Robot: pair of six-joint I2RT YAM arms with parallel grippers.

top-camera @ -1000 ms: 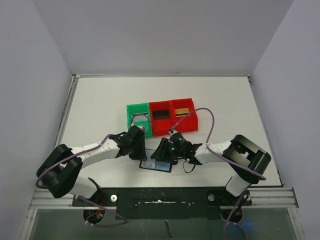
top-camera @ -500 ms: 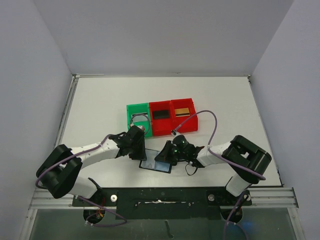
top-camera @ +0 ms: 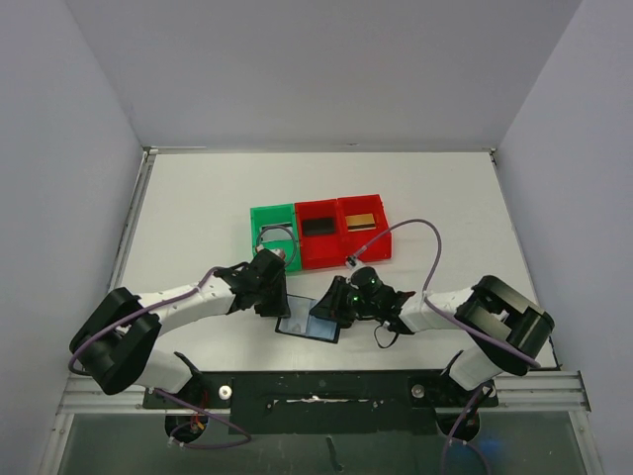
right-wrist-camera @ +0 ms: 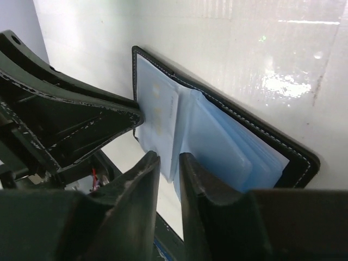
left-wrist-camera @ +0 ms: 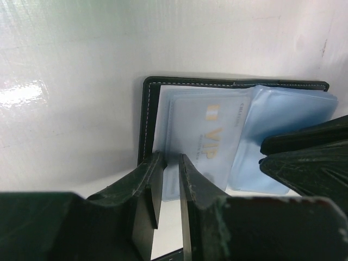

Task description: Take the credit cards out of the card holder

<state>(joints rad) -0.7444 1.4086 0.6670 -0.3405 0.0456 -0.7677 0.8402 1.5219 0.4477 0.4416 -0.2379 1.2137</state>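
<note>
The card holder (top-camera: pixel 309 328) lies open on the table, its grey-blue pockets up. A silvery-grey credit card (left-wrist-camera: pixel 209 136) marked VIP sits in its left pocket. My left gripper (top-camera: pixel 278 300) is closed to a narrow gap on the near edge of that card and pocket (left-wrist-camera: pixel 169 163). My right gripper (top-camera: pixel 329 308) is closed to a narrow gap on the corner of a pocket leaf (right-wrist-camera: pixel 170 163) of the card holder (right-wrist-camera: pixel 228 147). The gold card (top-camera: pixel 363 220) lies in the right red bin. The black card (top-camera: pixel 318 227) lies in the middle red bin.
A green bin (top-camera: pixel 256 237) with a round wire-like thing in it, a red bin (top-camera: pixel 318 253) and another red bin (top-camera: pixel 372 247) stand in a row just behind the grippers. The right arm's purple cable (top-camera: pixel 415 230) loops beside the bins.
My right gripper has slid a little toward the near right while its arm swung outward. My left gripper and the card holder have stayed in place.
</note>
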